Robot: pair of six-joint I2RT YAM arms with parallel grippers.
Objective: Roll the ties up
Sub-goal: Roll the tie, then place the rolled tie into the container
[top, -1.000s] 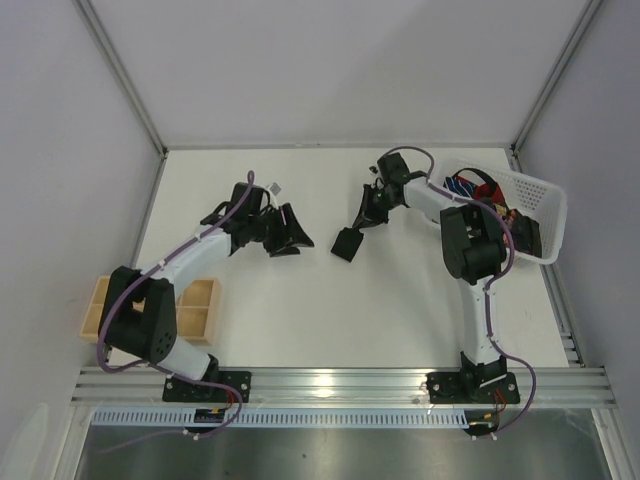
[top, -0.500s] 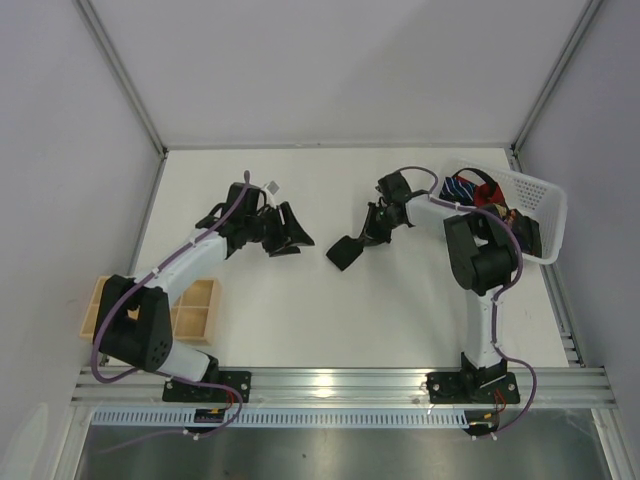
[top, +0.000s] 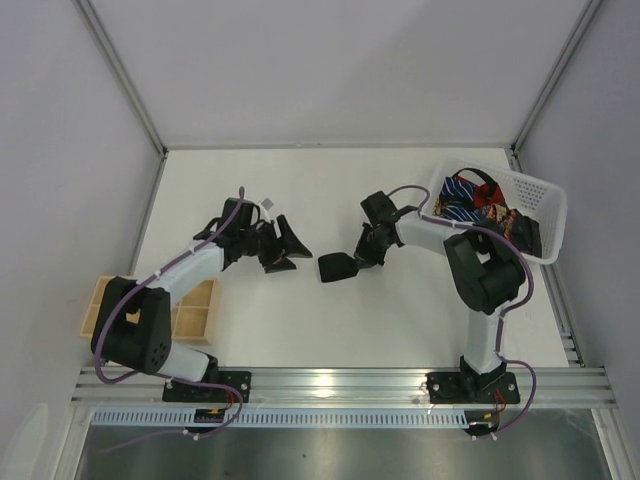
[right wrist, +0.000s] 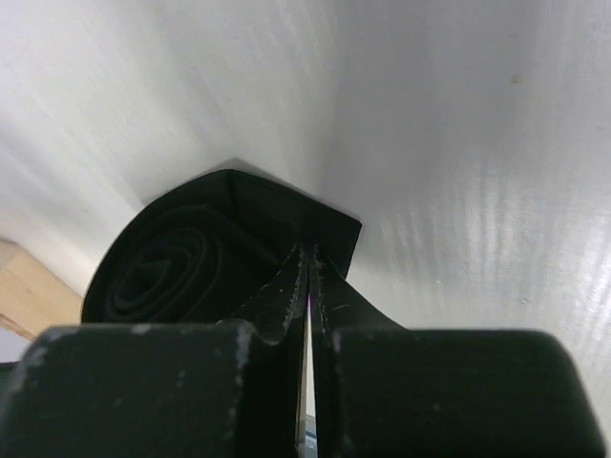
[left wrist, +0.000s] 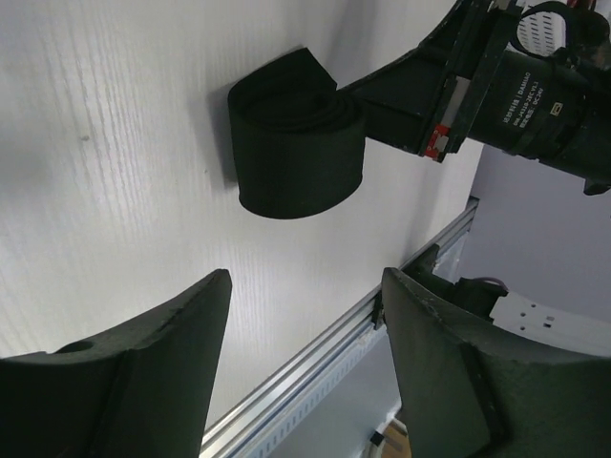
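Note:
A plain black tie (top: 336,267), rolled into a tight coil, lies on the white table near the middle. My right gripper (top: 360,256) is shut on its outer fabric edge. In the right wrist view the jaws (right wrist: 307,256) are pressed together on that fabric next to the coil (right wrist: 172,267). My left gripper (top: 287,247) is open and empty, just left of the roll. In the left wrist view the roll (left wrist: 296,153) lies beyond the spread fingers (left wrist: 304,286). A blue-white striped tie (top: 462,187), a red tie (top: 488,192) and a brown patterned tie (top: 516,222) lie in the basket.
The white lattice basket (top: 552,228) stands tilted at the right edge of the table. A wooden compartment tray (top: 196,308) sits at the left edge, by the left arm's base. An aluminium rail (top: 340,382) runs along the near edge.
My right gripper has carried the black roll toward the near edge. My left gripper has shifted slightly nearer and stays open.

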